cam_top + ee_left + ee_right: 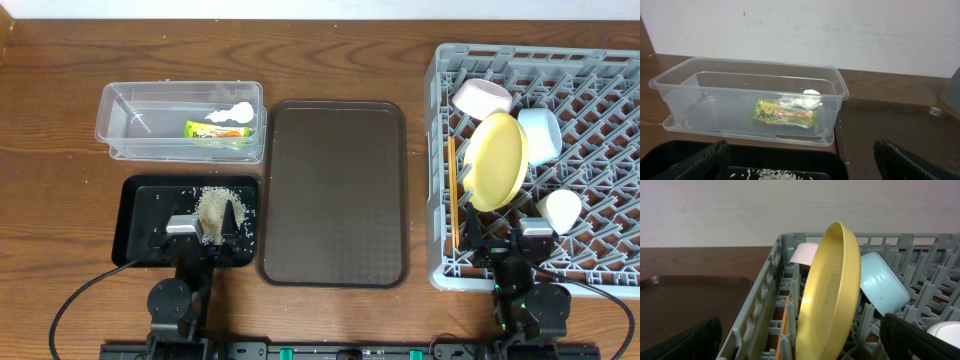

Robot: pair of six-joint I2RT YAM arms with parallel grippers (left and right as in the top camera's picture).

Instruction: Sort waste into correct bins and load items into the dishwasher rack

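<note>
Clear tub (pixel 118 112): back left. It holds the green-and-orange wrapper (pixel 214 130) and the crumpled white scrap (pixel 233 112) near its right wall, so the dry rubbish is kept apart from the food.
Black tray (pixel 135 228): just in front of the tub. The rice grains (pixel 213 203) are heaped near its right side, so it looks to be the food-waste bin.
Left claw (pixel 207 225): hovers over the rice heap, fingers spread wide, grasping nothing.
Brown serving tray (pixel 335 195): centre, carrying nothing.
Grey rack (pixel 436 150): right.
- The yellow plate (pixel 497 160) stands on edge between pegs, likely for draining.
- The chopsticks (pixel 452 190) lie along the left wall beside it.
- The pinkish bowl (pixel 482 97) and blue bowl (pixel 540 135) lean behind it.
- The pale cup (pixel 560 208) sits nearer the front.
Right claw (pixel 503 243): over the rack's front edge, released and holding nothing.
Progress: sorting and loading look essentially complete.
</note>
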